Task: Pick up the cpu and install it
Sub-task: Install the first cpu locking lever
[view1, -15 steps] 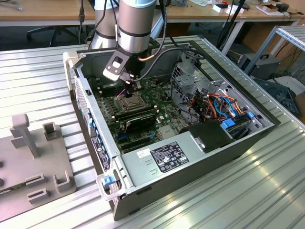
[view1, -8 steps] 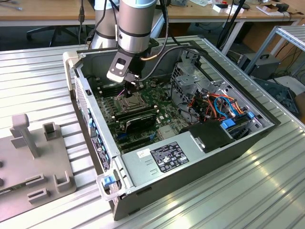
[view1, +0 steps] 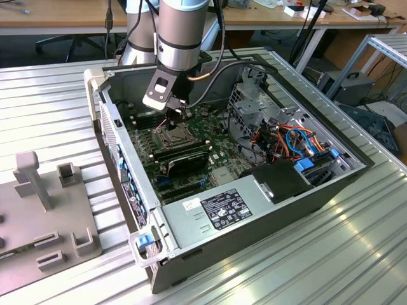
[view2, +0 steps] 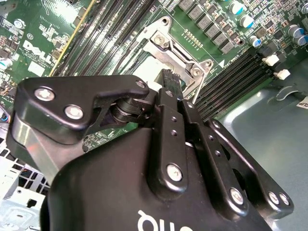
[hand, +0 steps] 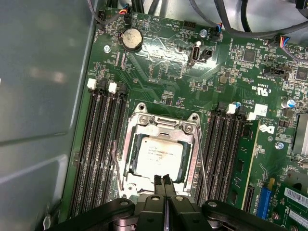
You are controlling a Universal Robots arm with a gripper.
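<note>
The fingers [hand: 161, 185] are pressed together with nothing between them, their tips hovering just over the near edge of the cpu [hand: 156, 156] in the first wrist view. We see the cpu lying flat inside its socket [hand: 159, 154], the metal frame around it and thin lever wires running along both sides. There is fine print on the cpu's lid, but we cannot make it out. Banks of dark memory slots [hand: 103, 144] flank the socket on either side, and a round coin cell [hand: 131, 38] sits farther off on the green board [hand: 168, 72].

In the second wrist view the gripper [view2: 168, 84] is seen from behind, its black linkages meeting at closed tips right above the socket [view2: 168, 48]; white lettering on the gripper body is cut off at the picture's edge.

In the exterior view the gripper [view1: 180, 114] reaches down into the open case [view1: 254, 222], over the socket [view1: 168, 135] toward the exterior view's left part of the board. A labelled power supply [view1: 216, 213] lies at the near side, its print too small to read, with coloured cables [view1: 299, 143] toward the exterior view's right. The case rests on a ribbed metal table [view1: 305, 267].
</note>
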